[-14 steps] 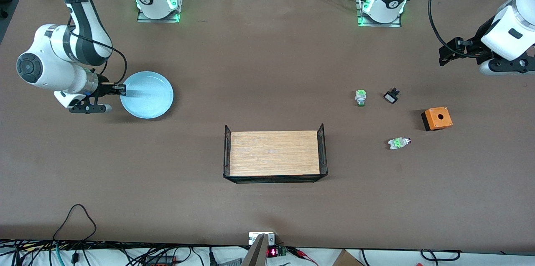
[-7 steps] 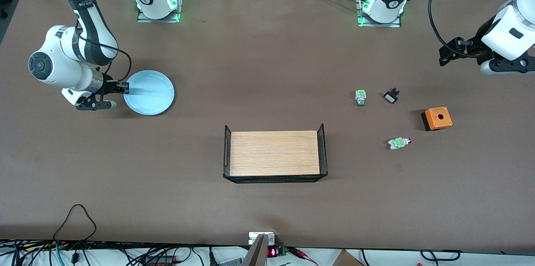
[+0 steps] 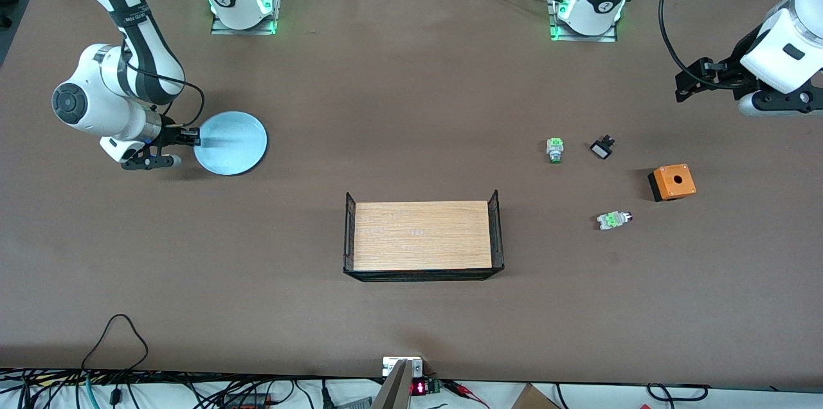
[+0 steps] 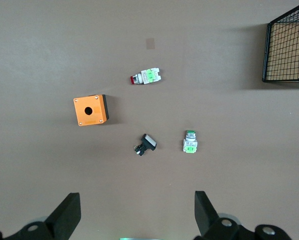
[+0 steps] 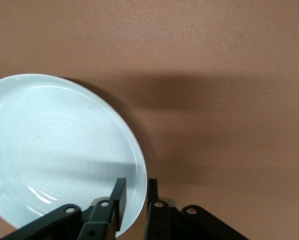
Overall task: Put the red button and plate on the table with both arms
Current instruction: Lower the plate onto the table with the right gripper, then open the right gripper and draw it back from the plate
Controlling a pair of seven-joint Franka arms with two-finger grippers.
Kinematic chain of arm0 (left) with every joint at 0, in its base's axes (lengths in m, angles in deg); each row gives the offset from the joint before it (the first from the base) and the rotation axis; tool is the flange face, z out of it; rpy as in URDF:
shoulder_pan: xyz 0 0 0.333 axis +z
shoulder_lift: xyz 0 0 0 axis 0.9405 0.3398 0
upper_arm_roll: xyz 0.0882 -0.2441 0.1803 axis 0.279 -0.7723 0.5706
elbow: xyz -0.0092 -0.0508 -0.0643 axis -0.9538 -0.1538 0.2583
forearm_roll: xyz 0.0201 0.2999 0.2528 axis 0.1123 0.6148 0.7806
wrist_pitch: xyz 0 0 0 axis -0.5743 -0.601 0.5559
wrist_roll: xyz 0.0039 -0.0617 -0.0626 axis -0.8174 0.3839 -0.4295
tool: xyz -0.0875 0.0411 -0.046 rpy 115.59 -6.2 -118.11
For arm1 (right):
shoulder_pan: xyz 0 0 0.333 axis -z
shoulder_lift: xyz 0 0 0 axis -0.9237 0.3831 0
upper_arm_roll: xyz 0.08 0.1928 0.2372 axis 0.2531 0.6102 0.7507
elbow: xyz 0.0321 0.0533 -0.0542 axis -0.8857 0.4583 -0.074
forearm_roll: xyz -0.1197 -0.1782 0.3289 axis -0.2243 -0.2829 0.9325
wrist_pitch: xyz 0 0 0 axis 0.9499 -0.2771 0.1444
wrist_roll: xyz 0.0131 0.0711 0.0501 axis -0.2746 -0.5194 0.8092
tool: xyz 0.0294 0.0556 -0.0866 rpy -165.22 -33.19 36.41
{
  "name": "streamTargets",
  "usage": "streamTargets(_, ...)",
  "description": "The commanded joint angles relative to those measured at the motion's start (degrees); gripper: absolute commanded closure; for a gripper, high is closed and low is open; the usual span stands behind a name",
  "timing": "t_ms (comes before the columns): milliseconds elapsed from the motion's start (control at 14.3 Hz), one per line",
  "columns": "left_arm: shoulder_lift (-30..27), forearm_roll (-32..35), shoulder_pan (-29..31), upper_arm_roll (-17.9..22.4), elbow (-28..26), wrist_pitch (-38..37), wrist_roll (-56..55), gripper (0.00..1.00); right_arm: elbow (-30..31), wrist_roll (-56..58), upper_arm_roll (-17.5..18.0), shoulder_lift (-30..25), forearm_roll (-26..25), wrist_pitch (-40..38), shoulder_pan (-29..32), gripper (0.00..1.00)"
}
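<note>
The light blue plate [image 3: 230, 142] is at the right arm's end of the table [image 3: 411, 107], being let go at its rim. My right gripper [image 3: 191, 137] is opening at that rim, one finger inside and one outside, as the right wrist view shows [image 5: 136, 192]. The plate [image 5: 54, 150] casts a shadow on the table and seems slightly above it. The red button [image 3: 614, 220] lies on the table near the left arm's end, also in the left wrist view [image 4: 146, 77]. My left gripper [image 3: 697, 78] waits open and empty high over that end [image 4: 134, 220].
A wood-topped rack with black mesh ends [image 3: 422, 235] stands mid-table. An orange box [image 3: 672, 182], a green-capped unit [image 3: 555, 150] and a small black-and-white part [image 3: 602, 148] lie near the red button, farther from the front camera than it.
My right gripper has moved with the plate a little toward the table's middle, and the plate looks smaller, so lower. The left arm has not moved.
</note>
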Motion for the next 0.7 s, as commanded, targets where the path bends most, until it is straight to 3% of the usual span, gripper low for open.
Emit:
streamTargets(0,0.9,-0.6,-0.1,0.0,1.9,-0.7,1.0,0.00,0.2,-1.7,0.8,-1.1,-0.6,0.2,0.7,0.00)
streamTargets(280,0.9,-0.6,0.0,-0.2,1.9,-0.7,1.0,0.00,-2.6,-1.7,0.9,-4.7,-0.6,-3.9,0.6,0.00)
streamTargets(630,0.9,-0.7,0.0,-0.2,1.9,-0.7,1.0,0.00,-16.4,-2.6,1.0,-4.9,-0.6,-20.4,-0.2,0.00)
